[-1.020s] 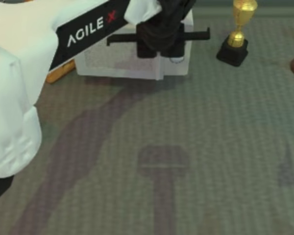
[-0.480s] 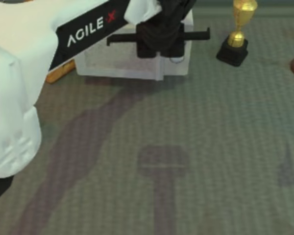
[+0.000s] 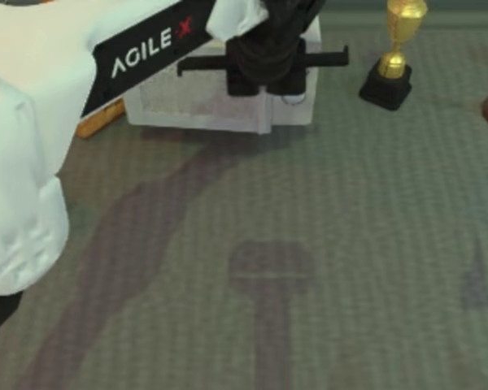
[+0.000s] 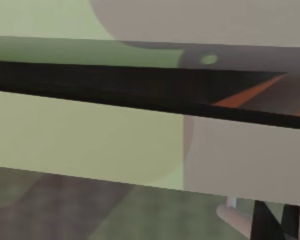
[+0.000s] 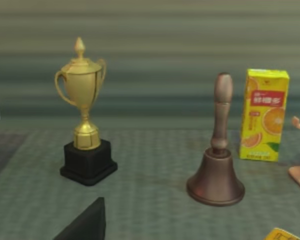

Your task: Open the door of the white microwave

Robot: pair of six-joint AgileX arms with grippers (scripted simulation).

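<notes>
Microwave (image 3: 228,106) sits at the tabletop's (image 3: 350,244) far edge, left tool (image 3: 264,81) at its door (image 3: 199,101); grip unclear. Right wrist view shows one bell (image 5: 216,165), one juice carton (image 5: 265,115), one trophy (image 5: 85,120).

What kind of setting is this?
Probably a rendered tabletop test scene, not a real kitchen: a white microwave sits on a cloth-textured table among unrelated props, namely a gold trophy, a brown hand bell and an orange juice carton.
</notes>
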